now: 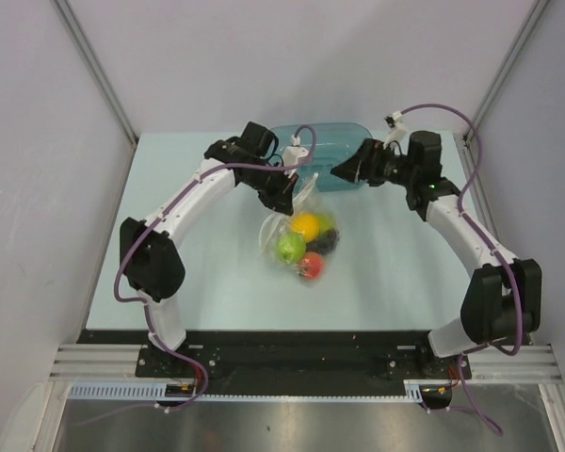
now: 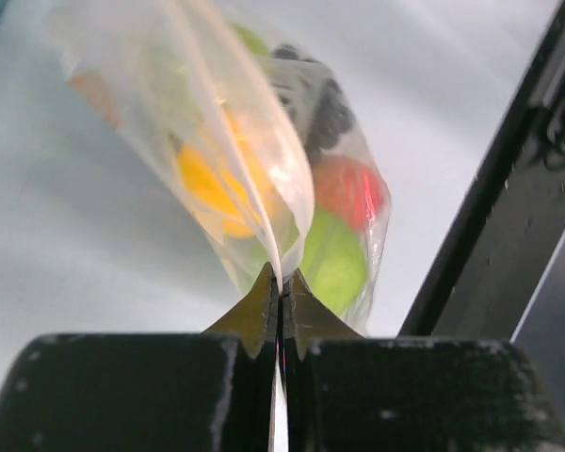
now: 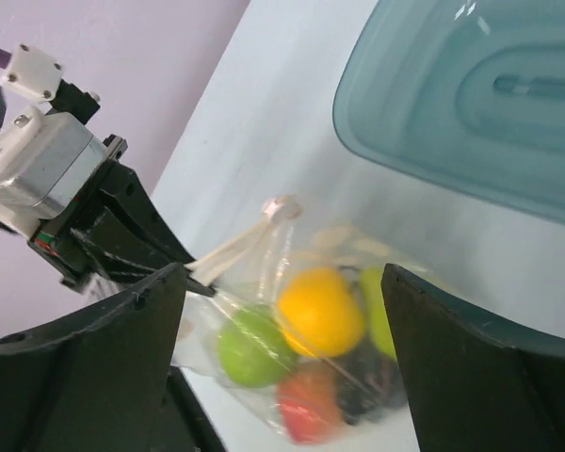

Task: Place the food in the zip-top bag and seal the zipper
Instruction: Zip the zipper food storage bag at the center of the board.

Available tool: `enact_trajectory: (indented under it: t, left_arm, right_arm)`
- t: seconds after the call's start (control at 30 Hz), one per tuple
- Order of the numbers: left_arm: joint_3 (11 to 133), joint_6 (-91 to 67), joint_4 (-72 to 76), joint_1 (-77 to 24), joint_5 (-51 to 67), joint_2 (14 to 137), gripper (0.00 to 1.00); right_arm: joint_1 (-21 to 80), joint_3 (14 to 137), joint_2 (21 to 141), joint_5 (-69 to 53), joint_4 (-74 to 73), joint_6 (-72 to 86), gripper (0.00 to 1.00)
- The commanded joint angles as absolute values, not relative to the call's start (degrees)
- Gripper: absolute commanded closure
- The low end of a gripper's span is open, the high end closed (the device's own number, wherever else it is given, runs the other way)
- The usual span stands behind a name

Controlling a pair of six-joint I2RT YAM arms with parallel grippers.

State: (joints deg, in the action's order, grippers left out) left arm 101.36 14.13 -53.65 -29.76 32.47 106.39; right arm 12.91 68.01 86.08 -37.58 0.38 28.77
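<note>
The clear zip-top bag hangs from my left gripper over mid-table with the toy fruits inside: orange, green apple, red peach, dark grapes. My left gripper is shut on the bag's pale zipper strip, which runs up from between its fingertips. The fruits show through the plastic in the left wrist view. My right gripper is open and empty, hovering above and right of the bag; its view shows the bag and zipper strip between its fingers.
A teal translucent tub stands at the back of the table, just behind both grippers; it also shows in the right wrist view. Grey walls enclose the table on the left, right and back.
</note>
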Motion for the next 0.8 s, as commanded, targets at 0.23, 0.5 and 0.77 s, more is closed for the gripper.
enact_trajectory:
  t: [0.23,0.5,0.77]
  left_arm:
    - [115.1,52.7,-83.9,-30.1,46.0,101.7,0.99]
    - [112.8,63.5,-83.9,-30.7,47.2,98.8,1.00]
    - [95.3,86.2,-83.8,-36.6,45.4,92.1,1.00]
  right_arm:
    - [7.5,68.4,75.5,-58.1,-21.1,-22.0,0.07]
    - [8.2,67.9,74.6,-62.8,-27.0,-36.7,0.18]
    - [12.0,66.5,74.7,-64.8,-28.6,-48.4,0.22]
